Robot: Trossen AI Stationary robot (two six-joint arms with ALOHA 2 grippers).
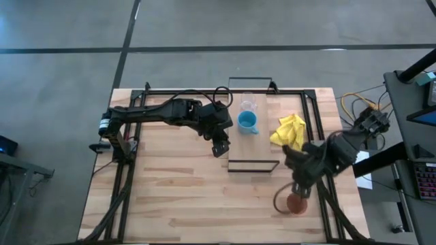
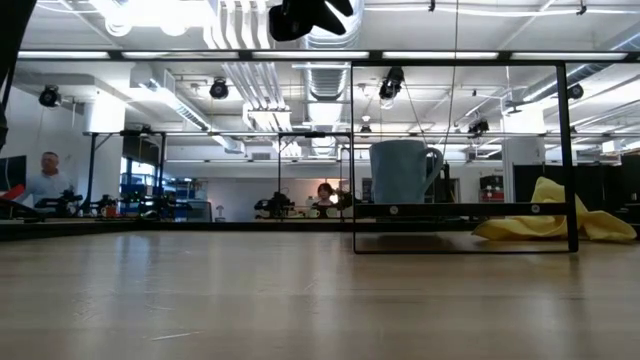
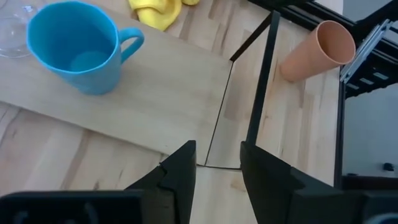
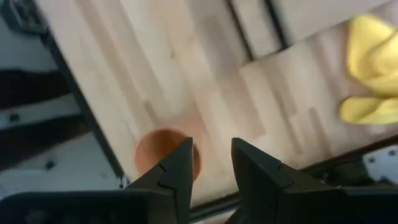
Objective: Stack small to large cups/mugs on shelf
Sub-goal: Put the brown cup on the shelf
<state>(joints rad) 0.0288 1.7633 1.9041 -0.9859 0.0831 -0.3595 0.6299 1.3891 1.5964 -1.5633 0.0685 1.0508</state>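
Step in hand, judged: shelf [image 1: 253, 146] partly loaded, largest vessel not yet brought over.

Blue mug [image 1: 248, 122]: upright on the shelf board, toward its far end, handle showing. Clear glass cup [image 1: 248, 104]: on the shelf just beyond the blue mug, apart from it or touching, cannot tell which. Brown-orange cup [image 1: 298, 203]: upright on the surface [image 1: 177, 197], well apart from the shelf, off its near right corner. Yellow cloth [image 1: 289, 131]: on the surface just beside the shelf's right edge.

Right hand [image 1: 302, 190]: above the brown-orange cup, pointed down, fingers parted, holding nothing; arm bent in from the right of the shelf.

Left hand [image 1: 219, 146]: just beside the shelf's left edge, fingers apart, empty; arm stretched across from the left.

Next move, judged: right hand lowered around the brown-orange cup's rim, closed, cup carried to the shelf; ordering by size then needs settling.
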